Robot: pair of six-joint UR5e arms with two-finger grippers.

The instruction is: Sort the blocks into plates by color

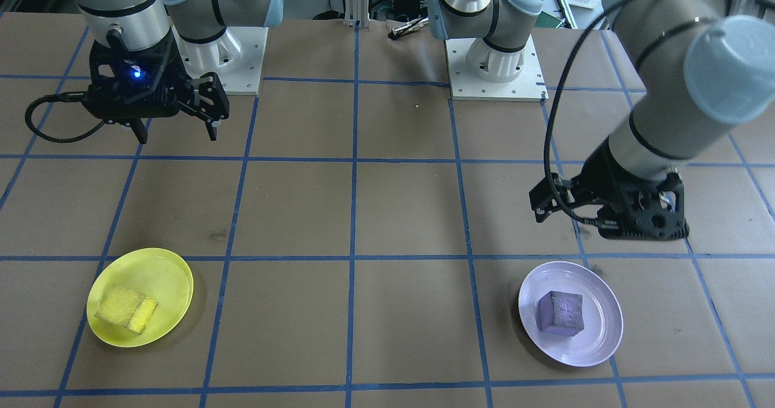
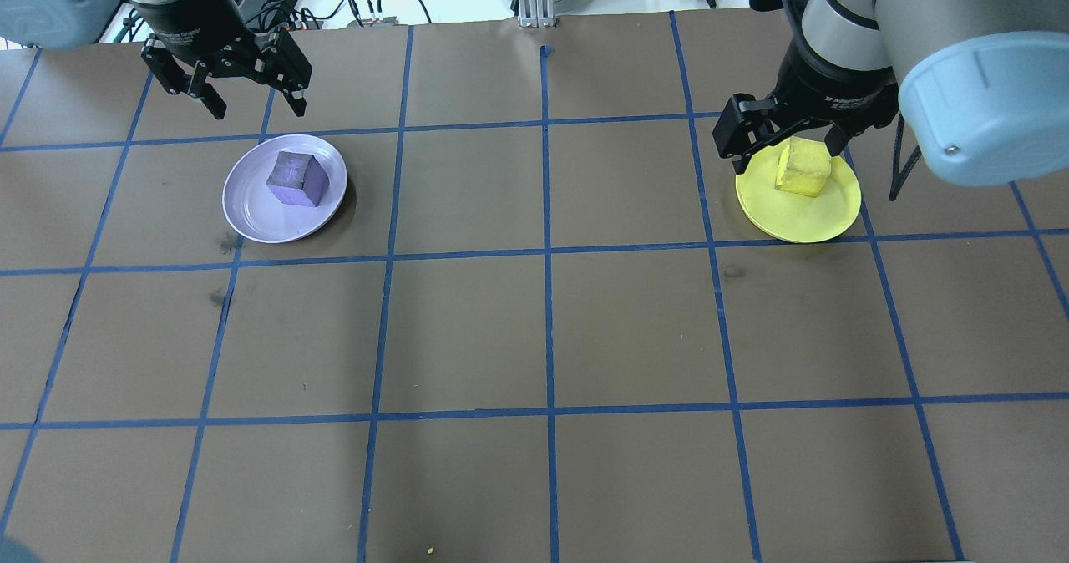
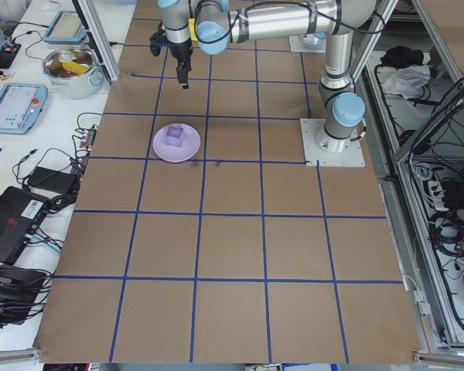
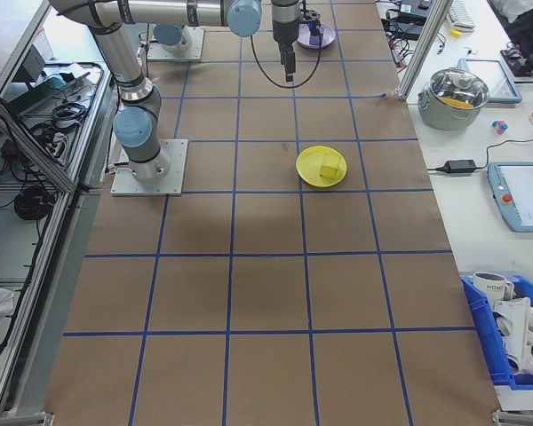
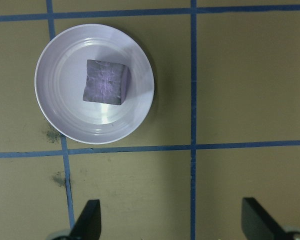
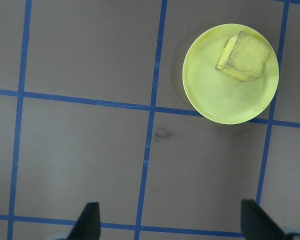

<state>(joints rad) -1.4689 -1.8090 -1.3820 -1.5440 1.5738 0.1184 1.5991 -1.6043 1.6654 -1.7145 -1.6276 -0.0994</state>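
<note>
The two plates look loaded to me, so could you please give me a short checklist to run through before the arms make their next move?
1. Purple block lies inside the lavender plate: ok.
2. Yellow block lies inside the yellow plate: ok.
3. Left gripper open, holding nothing, apart from the purple block: ok.
4. Right gripper open, holding nothing, clear of the yellow plate in the front-facing view: ok.
5. No stray block on the table: ok, none shows in any view.
6. Each block lying flat on its plate: cannot tell.
</note>
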